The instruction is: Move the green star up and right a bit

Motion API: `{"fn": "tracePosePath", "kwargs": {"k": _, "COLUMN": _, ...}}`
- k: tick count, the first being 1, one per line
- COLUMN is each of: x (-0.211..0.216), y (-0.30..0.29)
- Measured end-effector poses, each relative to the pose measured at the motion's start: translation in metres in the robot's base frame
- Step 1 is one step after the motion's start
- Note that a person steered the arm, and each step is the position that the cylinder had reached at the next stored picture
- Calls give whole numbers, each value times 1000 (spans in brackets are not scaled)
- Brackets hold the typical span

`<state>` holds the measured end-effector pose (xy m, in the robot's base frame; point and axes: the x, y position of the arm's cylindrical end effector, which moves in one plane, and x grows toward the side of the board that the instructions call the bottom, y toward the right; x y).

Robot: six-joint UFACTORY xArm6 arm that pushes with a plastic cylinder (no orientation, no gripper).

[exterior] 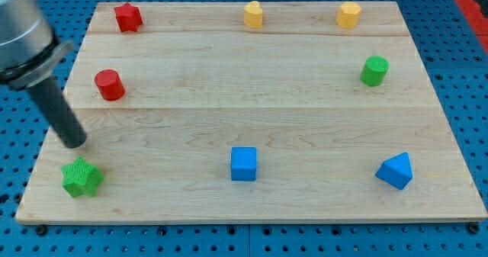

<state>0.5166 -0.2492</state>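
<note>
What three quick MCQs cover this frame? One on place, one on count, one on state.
1. Where is the green star?
A. the board's bottom left corner
B. the board's top right corner
C. the board's centre

2. How many blue blocks are on the board?
A. one
B. two
C. three

3. How does my tip stand to the green star?
A. resting on top of it
B. just above it in the view, with a small gap
C. at the far right edge of the board

Answers:
1 A, it sits low at the view's left.
2 B, the blue cube and a blue wedge-like block.
3 B, bare wood shows between them.
</note>
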Motion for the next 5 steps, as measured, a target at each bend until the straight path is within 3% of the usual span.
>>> {"fn": "tracePosePath", "kwargs": {"k": 2, "x": 47, "y": -11}}
{"fn": "tracePosePath", "kwargs": {"k": 5, "x": 61, "y": 30}}
